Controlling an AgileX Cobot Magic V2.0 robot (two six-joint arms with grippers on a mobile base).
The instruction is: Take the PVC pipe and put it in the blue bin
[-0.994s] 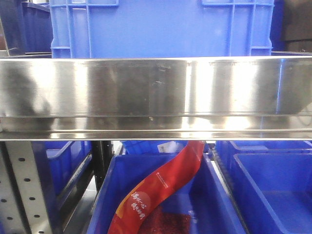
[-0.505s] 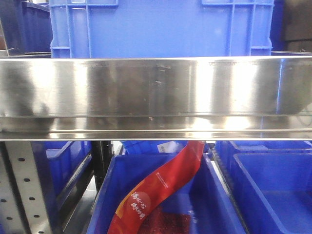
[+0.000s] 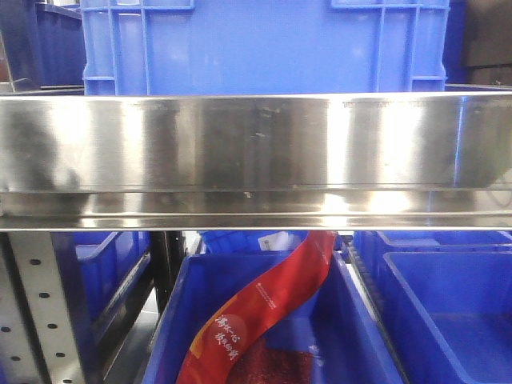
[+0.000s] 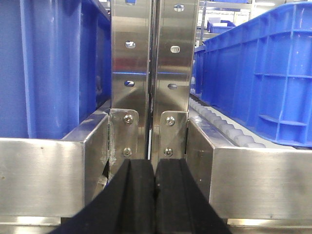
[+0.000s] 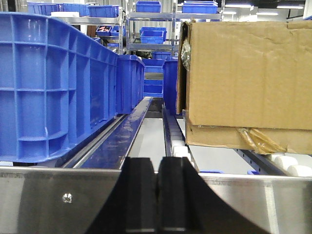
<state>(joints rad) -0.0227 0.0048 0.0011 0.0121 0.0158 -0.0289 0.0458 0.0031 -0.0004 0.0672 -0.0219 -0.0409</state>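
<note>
A: White or grey plastic pipe is what the task calls for, yet no PVC pipe shows in any view; where it lies cannot be told.

B: How should it handle?

A: By judgement only: light, stiff, smooth and prone to roll, best pinched across its middle so it hangs level.

B: And the tools?

A: Left gripper [image 4: 155, 195]: black pads pressed together, holding nothing. Right gripper [image 5: 157, 195]: likewise closed and empty.

B: What does each view add?

A: Front view: steel shelf rail [image 3: 256, 152], a blue crate [image 3: 264, 44] above it, and below, near, a blue bin [image 3: 352, 336] holding a red packet [image 3: 264, 308]. Left wrist alone shows the steel uprights [image 4: 153, 73] between two crates. Right wrist alone shows a cardboard box [image 5: 243, 78] at right, on rollers.
</note>
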